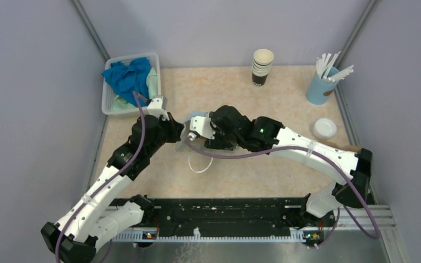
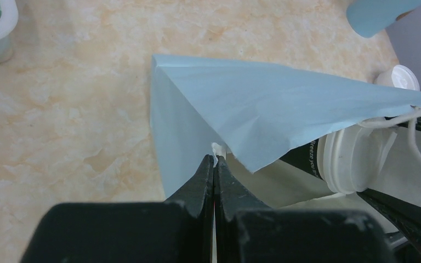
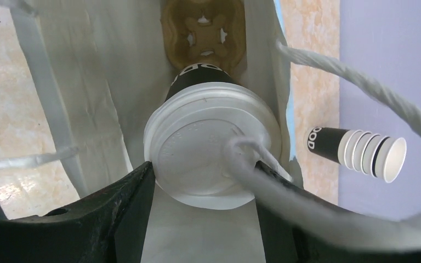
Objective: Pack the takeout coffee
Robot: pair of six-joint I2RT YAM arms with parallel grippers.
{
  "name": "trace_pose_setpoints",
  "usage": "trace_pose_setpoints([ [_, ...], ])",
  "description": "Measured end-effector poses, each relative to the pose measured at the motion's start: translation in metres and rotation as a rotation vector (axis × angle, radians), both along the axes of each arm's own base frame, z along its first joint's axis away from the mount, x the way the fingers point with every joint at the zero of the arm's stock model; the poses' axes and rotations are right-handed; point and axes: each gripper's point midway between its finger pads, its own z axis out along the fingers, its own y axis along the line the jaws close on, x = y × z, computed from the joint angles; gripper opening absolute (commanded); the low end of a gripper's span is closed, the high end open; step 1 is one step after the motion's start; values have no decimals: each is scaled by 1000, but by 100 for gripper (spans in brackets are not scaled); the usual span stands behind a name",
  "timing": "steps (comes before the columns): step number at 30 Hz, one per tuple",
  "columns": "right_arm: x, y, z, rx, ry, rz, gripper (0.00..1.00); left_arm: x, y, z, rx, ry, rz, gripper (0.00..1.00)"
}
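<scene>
Sliding the takeout coffee [image 3: 211,145] into the pale blue paper bag [image 2: 263,104] is the step I am watching. The right fingers [image 3: 126,211] are reaching into the bag's mouth and clamping the cup by its white lid, one finger on each side of the rim. The coffee is lying between them with its base pointing away, well inside the bag's walls. Just beyond that base, at the bag's far end, a brown pulp cup carrier [image 3: 205,27] is sitting, and I cannot tell whether the cup is touching it. The left fingers [image 2: 200,183] are pressing together on the bag's edge, pinching the paper so the mouth is gaping, while the bag is standing upright on the counter [image 2: 60,109]. To my eye the next move is calling for a straight push until the base is seating in a carrier well, then a release. A white cord handle [image 3: 362,87] is draping across the lid and could be snagging on the way out. Counting:
- one lidded coffee
- one bag with two cord handles
- one carrier
- one stack of lidless cups [image 3: 362,150] right of the right fingers, showing about five rims
- one loose white lid [image 1: 324,129]
- one blue tumbler of white sticks [image 1: 322,85]
- one white basket [image 1: 106,101] holding blue cloth [image 1: 127,76] beyond the left fingers
</scene>
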Motion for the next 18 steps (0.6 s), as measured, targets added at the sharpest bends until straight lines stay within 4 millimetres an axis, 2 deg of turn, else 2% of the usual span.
trace_pose_setpoints([
  [12, 11, -3, -28, -93, -69, 29, 62, -2, 1, -2, 17, 13, -7, 0],
  [18, 18, -6, -32, -88, -70, 7, 62, -1, 1, 0, 34, 11, -17, 0],
])
